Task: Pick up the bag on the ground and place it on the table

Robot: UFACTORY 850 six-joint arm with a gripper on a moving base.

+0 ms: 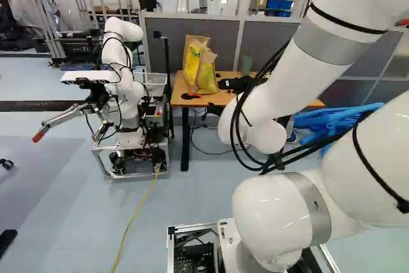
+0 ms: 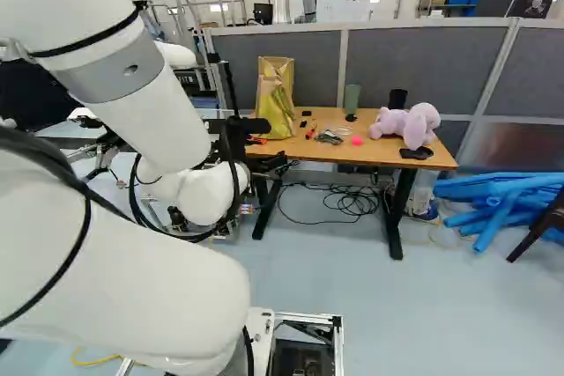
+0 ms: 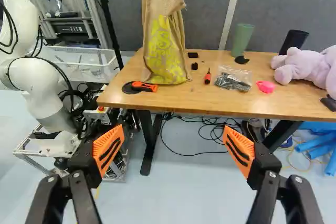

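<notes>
One bag (image 3: 165, 43) stands near a table edge (image 3: 114, 96), beyond the spread claw (image 1: 238, 85).

From behind the arm (image 1: 287, 87), one to each side and well back from the jaws, the left and right base views look ahead and a little down. The wrist view looks out along the gripper (image 1: 236, 85), the jaws close before it, and faces, from nearer, what both base views share: the table (image 2: 397, 152) ahead of the jaws and the grey partition (image 3: 207, 3) beyond
</notes>
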